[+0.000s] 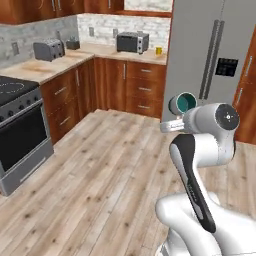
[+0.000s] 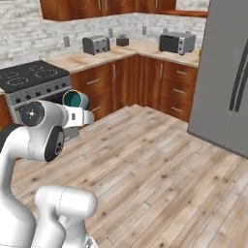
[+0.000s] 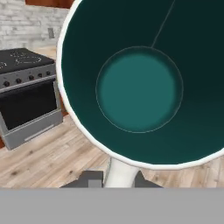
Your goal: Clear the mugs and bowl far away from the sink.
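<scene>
Centrally framed: teal mug (image 3: pixel 139 87) held on its side.
Gripper (image 3: pixel 118 178) clamped apparently on the handle, above wooden floor (image 1: pixel 110 165).

The mug (image 3: pixel 139 87) is deep teal inside with a pale, almost white rim, and its handle is the same white. Behind it the stove (image 1: pixel 20 130) is grey-fronted with a black top marked by thin white rings (and a black oven window). Beside the stove the cabinets (image 1: pixel 135 82) are reddish-brown wood under a light tan bench (image 1: pixel 45 67). The floor (image 1: pixel 100 170) is pale, streaky planks. The fridge (image 1: pixel 210 60) is plain grey, the wall (image 2: pixel 29 29) whitish-grey brick. A small yellow mug (image 1: pixel 158 50) sits beside the fridge.
</scene>
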